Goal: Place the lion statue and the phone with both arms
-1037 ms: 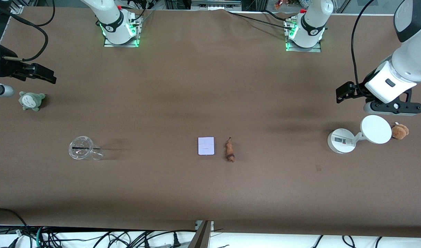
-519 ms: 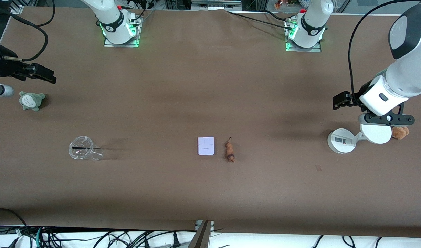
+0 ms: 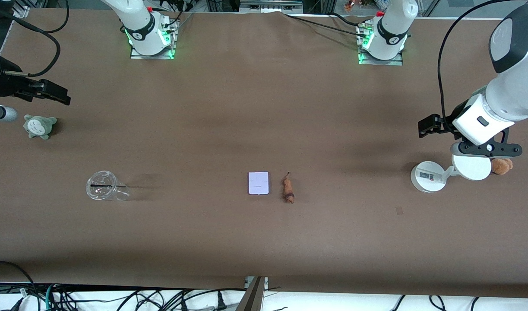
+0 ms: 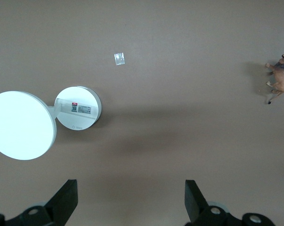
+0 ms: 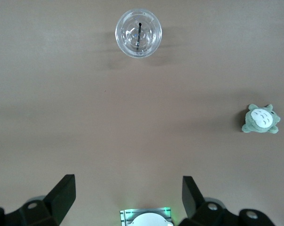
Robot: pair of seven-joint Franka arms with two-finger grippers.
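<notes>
1. My left gripper (image 4: 127,200) hangs with its fingers spread wide and nothing between them, over bare table at the left arm's end, just by the white stand (image 3: 428,176) with its disc.
2. My right gripper (image 5: 125,197) is likewise wide and empty, up over the right arm's end of the table, near the grey-green plush (image 3: 39,125). The clear cup (image 3: 102,185) stands nearer the front camera than that plush.
3. Progress, as I judge it: nothing is done yet. Both task items lie untouched at mid-table, well apart from either gripper, so both reaches, grasps and placements remain.
4. The phone (image 3: 258,183) lies flat, its long axis running from the bases toward the front camera.
5. The lion statue (image 3: 288,188) lies just beside the phone, toward the left arm's end, not touching it. Its long axis runs roughly parallel to the phone's, with the dark head toward the front camera and the thin tail toward the bases.
</notes>
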